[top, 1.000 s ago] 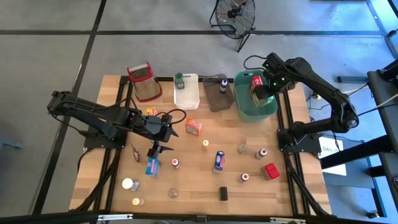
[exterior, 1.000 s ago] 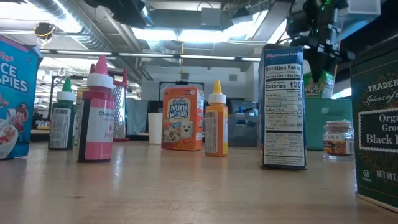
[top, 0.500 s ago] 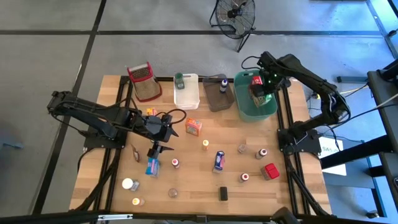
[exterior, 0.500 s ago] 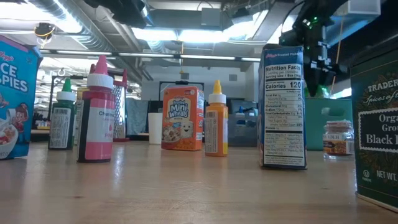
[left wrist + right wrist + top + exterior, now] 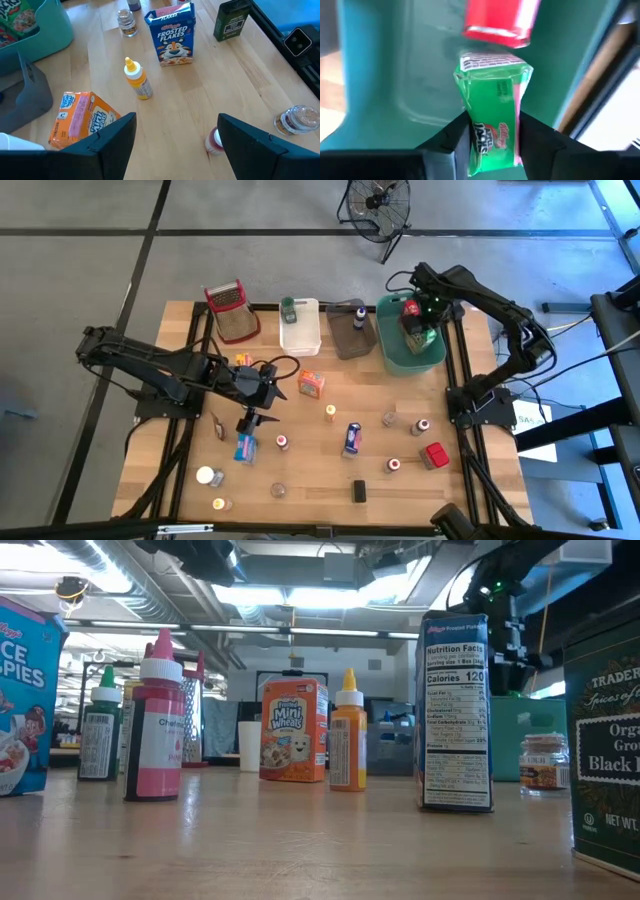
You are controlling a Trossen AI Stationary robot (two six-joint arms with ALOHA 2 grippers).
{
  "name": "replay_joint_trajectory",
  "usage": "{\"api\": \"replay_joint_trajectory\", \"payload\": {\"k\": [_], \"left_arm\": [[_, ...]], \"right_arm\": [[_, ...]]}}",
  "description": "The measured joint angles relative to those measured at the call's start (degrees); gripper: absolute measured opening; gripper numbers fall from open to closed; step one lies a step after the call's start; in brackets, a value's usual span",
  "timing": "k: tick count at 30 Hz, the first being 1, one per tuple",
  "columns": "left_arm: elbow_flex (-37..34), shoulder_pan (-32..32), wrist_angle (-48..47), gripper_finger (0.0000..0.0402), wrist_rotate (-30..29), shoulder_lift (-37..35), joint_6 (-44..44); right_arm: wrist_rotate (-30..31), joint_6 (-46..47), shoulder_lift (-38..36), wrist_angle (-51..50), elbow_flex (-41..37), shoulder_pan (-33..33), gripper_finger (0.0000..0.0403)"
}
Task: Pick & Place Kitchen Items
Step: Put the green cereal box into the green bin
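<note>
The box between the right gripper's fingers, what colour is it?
Bright green box, clearest in the right wrist view.

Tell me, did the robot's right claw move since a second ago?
Yes. The right gripper moved down over the green bin, with the green box between its fingers.

In the low view, the blue cereal box (image 5: 22, 700) at the left edge and the dark green spice tin (image 5: 603, 740) at the right edge are both cut off. The right wrist view shows the green Apple Jacks box (image 5: 492, 117) blurred, its lower end hidden between the fingers (image 5: 451, 142). Small jars at the counter's (image 5: 320, 490) near edge stay unreadable from above.
</note>
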Motion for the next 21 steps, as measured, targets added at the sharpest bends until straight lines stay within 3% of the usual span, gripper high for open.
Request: {"api": "replay_joint_trajectory", "payload": {"k": [13, 21], "left_arm": [[0.0, 0.0, -0.1, 0.0274, 0.0, 0.0, 0.0], [0.0, 0.0, -0.1, 0.0274, 0.0, 0.0, 0.0]], "right_arm": [[0.7, 0.3, 0.0, -0.2, 0.0, 0.0, 0.0207], [0.8, 0.3, -1.2, -0.7, 0.7, 0.0, 0.0218]]}}
